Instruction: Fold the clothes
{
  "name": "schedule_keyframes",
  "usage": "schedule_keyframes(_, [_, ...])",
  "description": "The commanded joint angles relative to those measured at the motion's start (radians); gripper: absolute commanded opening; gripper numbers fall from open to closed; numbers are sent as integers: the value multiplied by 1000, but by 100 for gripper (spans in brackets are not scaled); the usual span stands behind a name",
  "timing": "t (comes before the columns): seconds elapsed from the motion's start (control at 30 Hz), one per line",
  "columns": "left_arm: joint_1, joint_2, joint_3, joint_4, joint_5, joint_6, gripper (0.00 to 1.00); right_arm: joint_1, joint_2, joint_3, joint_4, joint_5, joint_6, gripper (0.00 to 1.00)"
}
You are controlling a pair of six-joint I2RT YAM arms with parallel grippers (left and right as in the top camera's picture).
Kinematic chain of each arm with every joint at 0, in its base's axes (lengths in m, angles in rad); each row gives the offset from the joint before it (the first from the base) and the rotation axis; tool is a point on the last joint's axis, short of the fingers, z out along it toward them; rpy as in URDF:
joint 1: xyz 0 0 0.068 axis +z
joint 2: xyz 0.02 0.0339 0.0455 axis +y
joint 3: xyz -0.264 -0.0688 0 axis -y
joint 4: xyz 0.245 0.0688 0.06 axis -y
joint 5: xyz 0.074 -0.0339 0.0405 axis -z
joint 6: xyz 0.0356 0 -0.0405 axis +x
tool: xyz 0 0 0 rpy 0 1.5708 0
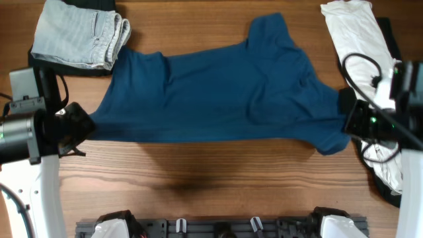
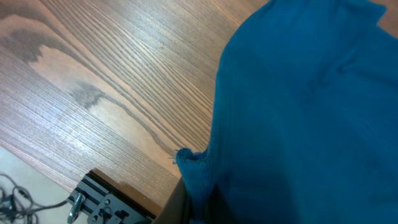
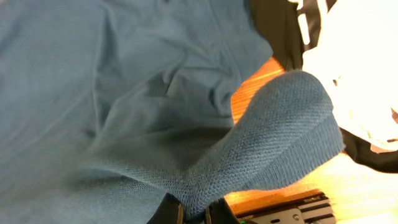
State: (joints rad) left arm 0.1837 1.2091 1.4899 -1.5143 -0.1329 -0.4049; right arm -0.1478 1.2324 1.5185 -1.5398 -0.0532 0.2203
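The wooden bench (image 1: 198,188) carries a large dark-blue short-sleeved shirt (image 1: 218,92), spread sideways across its middle and reaching nearly from one arm to the other. The shirt's near edge runs taut in an almost straight line between the two arms, and a soft shadow lies on the bare wood just in front of it. At the far left corner a folded pale denim piece (image 1: 79,33) touches the shirt's corner. At the far right a white garment (image 1: 357,39) lies along the bench's edge, just beside a sleeve. The left fingers (image 1: 86,125) are closed tight on the shirt's left near corner, and a small tuft of blue fabric pokes up above them in the left wrist view. The right fingers (image 1: 346,112) are likewise pinched together on the shirt's right end, with a ribbed sleeve hem bulging out just past them.
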Motion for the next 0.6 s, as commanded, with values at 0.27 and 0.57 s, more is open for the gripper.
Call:
schedule_keyframes(0.27, [8,122,-235,212,-8,1,4,-3,225,-81,149,-63,-82,4])
schedule_keyframes(0.57, [8,315,-262,412,6,1,4,83,428,-87,304,-86,-61,4])
